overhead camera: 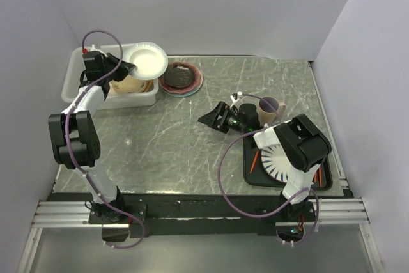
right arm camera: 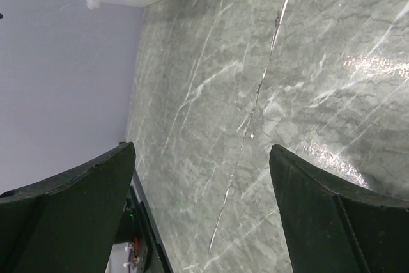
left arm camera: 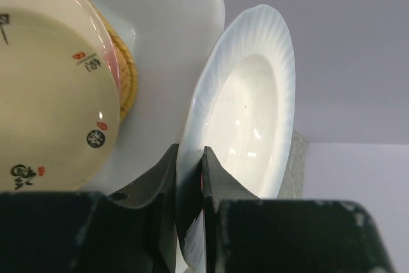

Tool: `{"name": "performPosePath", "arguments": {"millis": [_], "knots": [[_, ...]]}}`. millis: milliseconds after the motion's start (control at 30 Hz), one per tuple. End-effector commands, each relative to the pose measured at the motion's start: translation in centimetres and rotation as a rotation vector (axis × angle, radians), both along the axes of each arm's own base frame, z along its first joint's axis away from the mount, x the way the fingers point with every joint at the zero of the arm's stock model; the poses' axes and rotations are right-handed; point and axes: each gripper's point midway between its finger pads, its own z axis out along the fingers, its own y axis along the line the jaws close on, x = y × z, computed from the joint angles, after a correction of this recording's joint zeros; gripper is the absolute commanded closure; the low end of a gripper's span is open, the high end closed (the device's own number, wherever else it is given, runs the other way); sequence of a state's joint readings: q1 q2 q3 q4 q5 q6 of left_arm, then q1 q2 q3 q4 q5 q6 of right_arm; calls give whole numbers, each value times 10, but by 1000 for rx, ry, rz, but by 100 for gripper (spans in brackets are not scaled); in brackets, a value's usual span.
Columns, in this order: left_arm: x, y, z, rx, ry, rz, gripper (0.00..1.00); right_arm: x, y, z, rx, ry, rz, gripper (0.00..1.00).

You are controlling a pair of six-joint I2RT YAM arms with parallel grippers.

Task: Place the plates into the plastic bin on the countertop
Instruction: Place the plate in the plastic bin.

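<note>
As left tool (left arm camera: pixel 190 161) pinches white plate (left arm camera: pixel 255 100), bin (overhead camera: pixel 71 81) below, plates (left arm camera: pixel 51 94) inside

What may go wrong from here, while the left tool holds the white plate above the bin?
1. The left tool pinches only the rim of the white plate, so the plate may slip or swing during lowering.
2. The plate hangs near the rim of the bin; it may strike that rim, or land hard on the plates already inside and chip.
</note>
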State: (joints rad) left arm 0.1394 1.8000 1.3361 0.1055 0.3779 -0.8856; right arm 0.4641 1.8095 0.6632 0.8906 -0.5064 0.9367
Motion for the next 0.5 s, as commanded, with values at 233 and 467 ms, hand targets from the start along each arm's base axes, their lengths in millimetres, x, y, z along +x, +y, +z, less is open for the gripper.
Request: {"name": "performPosePath", "arguments": {"millis": [233,467], "knots": [[16,52,61,9,-171,94,99,15,6,10,25,-50,12,8],[14,81,40,17,-117,168,99,18,6,5,12,-42,-2,8]]}}
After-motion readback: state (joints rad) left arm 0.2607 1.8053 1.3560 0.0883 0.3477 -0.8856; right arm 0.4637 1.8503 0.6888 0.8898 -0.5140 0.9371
